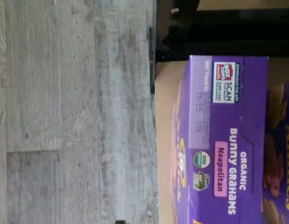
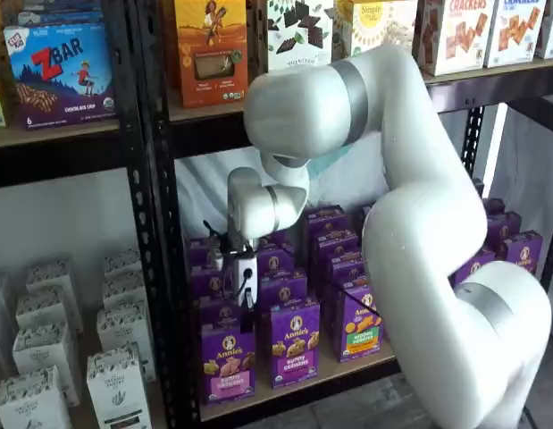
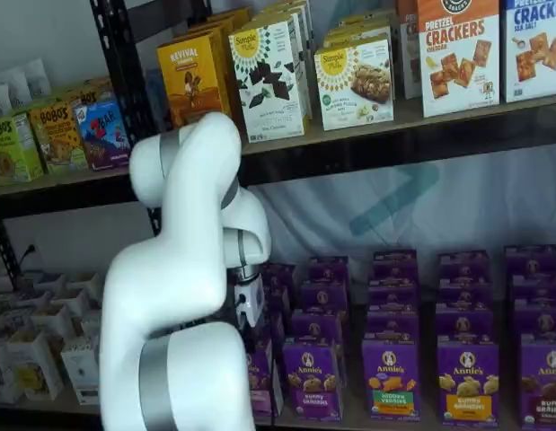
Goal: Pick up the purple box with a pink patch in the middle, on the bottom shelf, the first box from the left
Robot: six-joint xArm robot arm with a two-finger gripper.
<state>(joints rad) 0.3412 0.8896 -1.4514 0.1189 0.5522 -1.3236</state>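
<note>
The purple box (image 2: 227, 360) stands upright at the front left end of the bottom shelf (image 2: 303, 386), with a pink label panel low on its face. My gripper (image 2: 246, 298) hangs just above the box's top, its white body upright and black fingers pointing down; no gap between them shows. In the wrist view the box's purple top (image 1: 228, 140) fills one side, with a pink "Neapolitan" tag, and tan shelf board (image 1: 164, 116) beside it. In a shelf view the arm hides most of the box (image 3: 260, 377), and the gripper (image 3: 250, 316) shows only in part.
An all-purple Bunny Grahams carton (image 2: 294, 344) and a carton with a green and orange panel (image 2: 358, 326) stand to the right, more purple cartons behind. A black rack post (image 2: 160, 268) rises just left of the box. White cartons (image 2: 115, 384) fill the neighbouring bay. Grey plank floor (image 1: 74, 112) lies below.
</note>
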